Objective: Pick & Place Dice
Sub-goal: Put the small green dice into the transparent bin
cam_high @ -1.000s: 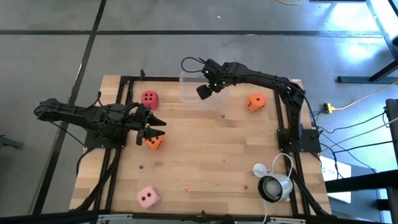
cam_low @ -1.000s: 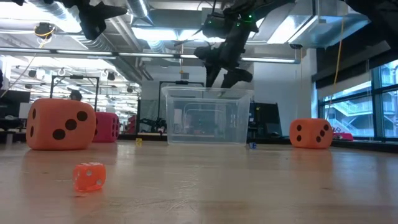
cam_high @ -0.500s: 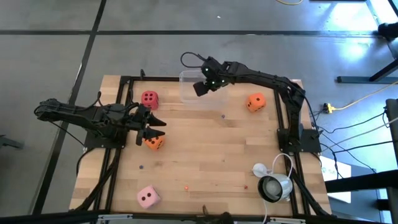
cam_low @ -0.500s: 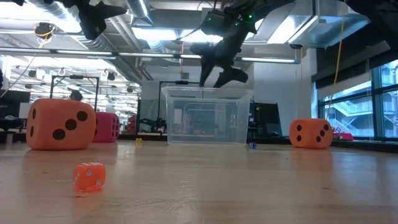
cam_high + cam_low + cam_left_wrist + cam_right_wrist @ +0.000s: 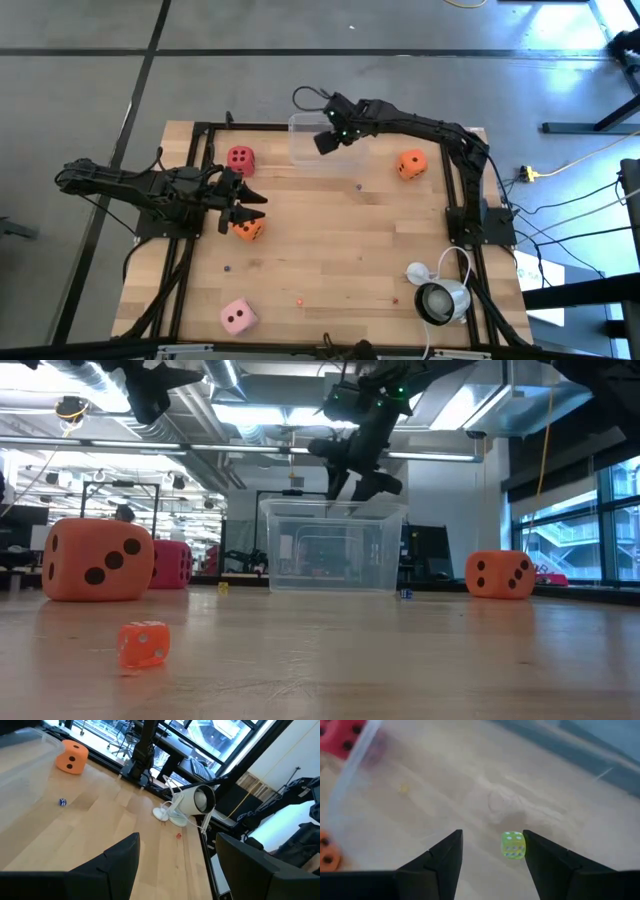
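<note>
While the right gripper (image 5: 327,141) hangs over the clear bin (image 5: 305,150)
Its fingers stand apart, a small green die (image 5: 512,845) still up at their tips. Left gripper (image 5: 250,205) spread beside an orange die (image 5: 248,229).

Two dark fingers (image 5: 120,865) of the left gripper (image 5: 177,862) stand apart over the pale wooden table (image 5: 100,825). Far across sits an orange soft cube with dark pips (image 5: 72,756). A tiny blue die (image 5: 62,802) lies nearer, a white lamp-like cylinder (image 5: 192,802) rests by the table's edge, and a small red speck (image 5: 178,836) lies just beside it.
</note>
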Robot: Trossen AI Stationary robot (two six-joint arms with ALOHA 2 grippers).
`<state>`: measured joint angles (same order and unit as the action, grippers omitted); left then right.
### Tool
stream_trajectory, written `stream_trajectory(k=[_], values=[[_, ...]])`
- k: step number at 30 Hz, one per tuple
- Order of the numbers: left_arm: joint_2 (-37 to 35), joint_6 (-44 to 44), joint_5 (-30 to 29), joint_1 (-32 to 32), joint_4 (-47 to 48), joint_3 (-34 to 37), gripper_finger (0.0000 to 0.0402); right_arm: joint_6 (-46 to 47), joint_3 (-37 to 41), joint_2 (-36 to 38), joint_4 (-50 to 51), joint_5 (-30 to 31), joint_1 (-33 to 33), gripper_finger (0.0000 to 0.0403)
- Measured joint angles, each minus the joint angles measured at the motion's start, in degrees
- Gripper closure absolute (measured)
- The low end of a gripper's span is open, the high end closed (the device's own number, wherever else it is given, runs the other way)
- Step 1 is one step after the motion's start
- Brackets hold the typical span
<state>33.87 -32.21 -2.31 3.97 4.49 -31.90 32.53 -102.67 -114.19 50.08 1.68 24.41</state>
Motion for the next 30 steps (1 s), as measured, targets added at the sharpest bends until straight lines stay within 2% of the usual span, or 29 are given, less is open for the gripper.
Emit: stream_trajectory(k=[7, 11, 14, 16, 18, 21, 25, 30], values=[[0.0, -0.2, 0.0, 0.0, 0.0, 0.0, 0.0148, 3.0, 0.0, 0.0, 0.3, -0.5, -0.3, 0.0197], [0.0, -1.0, 0.0, 0.0, 0.0, 0.0, 0.0148, 11.8, 0.0, 0.0, 7.7, 6.1, -0.8, 0.0197], [0.0, -1.1, -0.3, 0.0, 0.0, 0.0, 0.0148, 5.4, 0.0, 0.0, 4.3, 1.9, -0.9, 0.0197], [0.0, -1.1, -0.5, 0.0, 0.0, 0.0, 0.0148, 5.3, -0.1, 0.1, 5.0, 4.9, -1.4, 0.0197], [0.0, -1.1, -0.7, 0.0, 0.0, 0.0, 0.0148, 10.3, 0.0, 0.0, 7.0, 6.6, -1.7, 0.0197], [0.0, -1.3, -0.7, 0.0, 0.0, 0.0, 0.0148, 6.1, 0.0, 0.0, 5.4, 1.9, -1.1, 0.0197], [0.0, -1.5, -0.7, 0.0, 0.0, 0.0, 0.0148, 12.7, 0.0, 0.0, 13.3, 11.4, -1.3, 0.0197], [0.0, -1.5, -0.7, 0.0, 0.0, 0.0, 0.0148, 14.8, 0.0, 0.0, 19.5, 13.6, -0.3, 0.0197]])
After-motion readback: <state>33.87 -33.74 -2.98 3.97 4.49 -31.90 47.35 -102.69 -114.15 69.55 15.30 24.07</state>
